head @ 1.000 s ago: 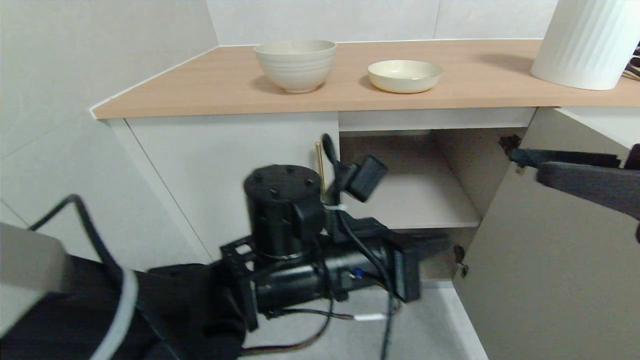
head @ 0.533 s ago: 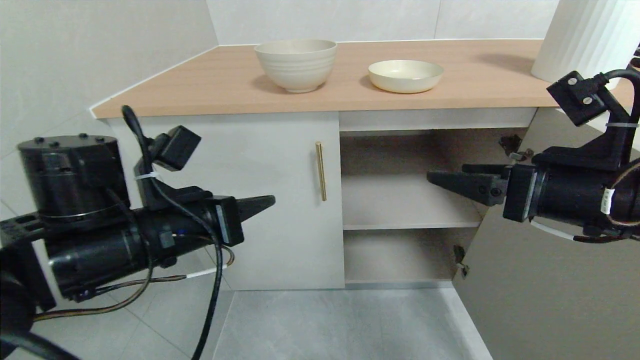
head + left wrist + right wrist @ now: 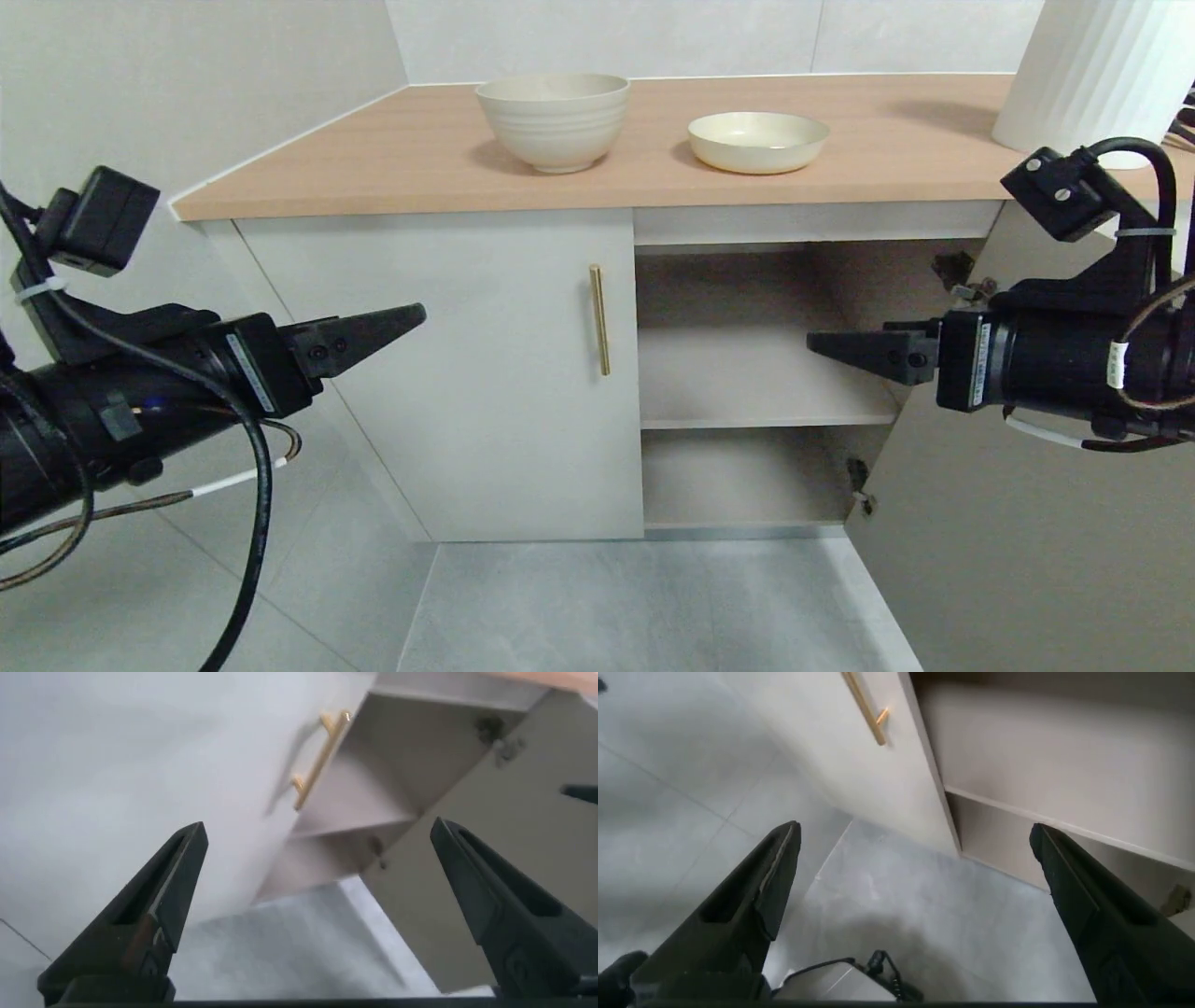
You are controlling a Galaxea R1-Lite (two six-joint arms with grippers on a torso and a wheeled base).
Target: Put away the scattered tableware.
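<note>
Tableware was not yet put away: the bowl (image 3: 552, 121) and the dish (image 3: 757, 140) to its right stood apart on the counter (image 3: 373, 168), beyond both grippers. Below, the right door (image 3: 1008, 523) stood open, baring a shelf (image 3: 747, 373). The left gripper (image 3: 411, 317) hung before the shut left door (image 3: 439, 392), the right gripper (image 3: 817, 343) before the opening; each was spread wide and held nothing. By my judgement only the opening was done, with both pieces left to grasp and stow
</note>
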